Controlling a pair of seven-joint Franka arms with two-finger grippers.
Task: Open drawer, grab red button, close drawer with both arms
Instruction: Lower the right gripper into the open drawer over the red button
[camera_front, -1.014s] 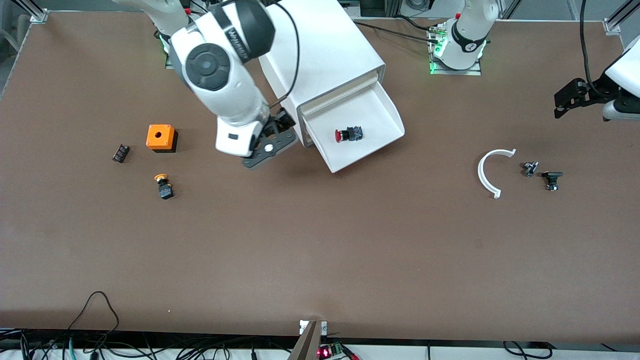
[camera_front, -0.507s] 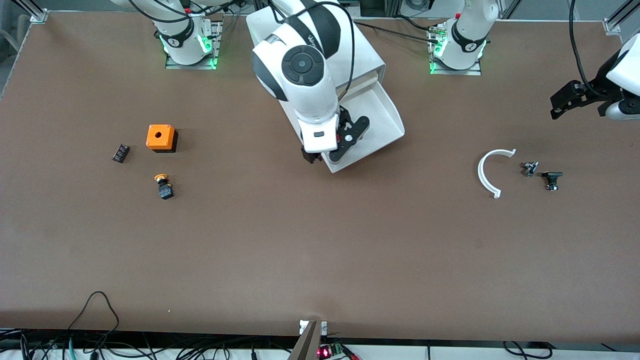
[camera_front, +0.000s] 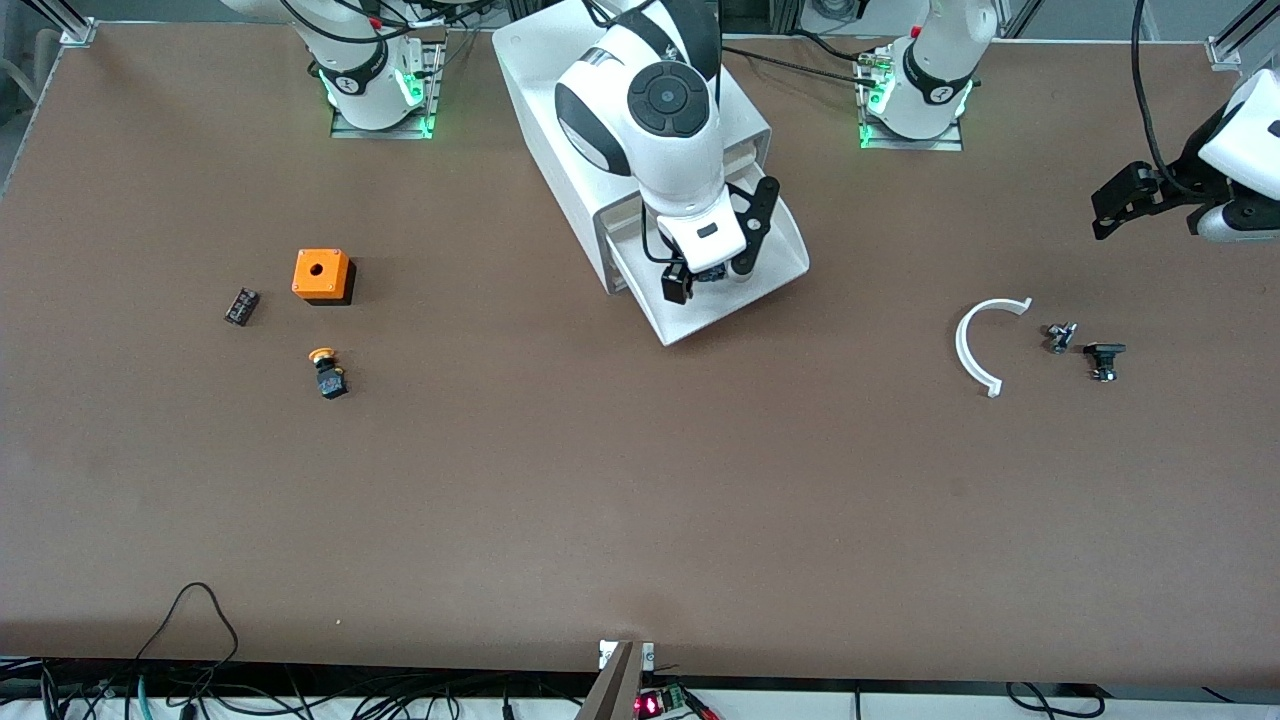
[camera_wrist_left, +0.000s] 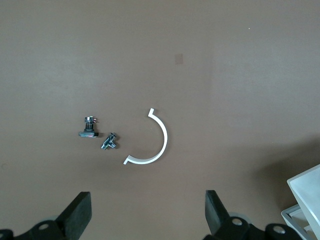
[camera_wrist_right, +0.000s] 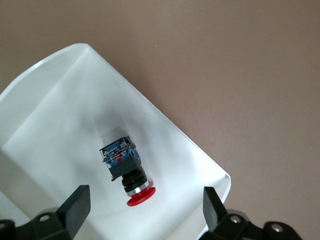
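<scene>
The drawer (camera_front: 775, 235) stands pulled out of the white cabinet (camera_front: 545, 90). The button (camera_wrist_right: 124, 167) lies on its side on the drawer floor (camera_wrist_right: 60, 125), red cap (camera_wrist_right: 140, 196) toward the drawer's left side wall in the front view. My right gripper (camera_front: 712, 275) hangs low over the drawer, open, its fingers (camera_wrist_right: 75, 207) either side of the red cap and clear of it. In the front view the right hand hides most of the button. My left gripper (camera_front: 1105, 210) waits open in the air at the left arm's end of the table, with nothing between its fingers (camera_wrist_left: 80, 212).
An orange box (camera_front: 322, 275), an orange-capped button (camera_front: 326, 372) and a small black part (camera_front: 241, 306) lie toward the right arm's end. A white arc (camera_front: 985, 345) and two small black parts (camera_front: 1060, 337) (camera_front: 1104, 360) lie toward the left arm's end.
My right arm has swung from beside the cabinet to over the open drawer, and its gripper now straddles the button. The left gripper has drifted slightly.
</scene>
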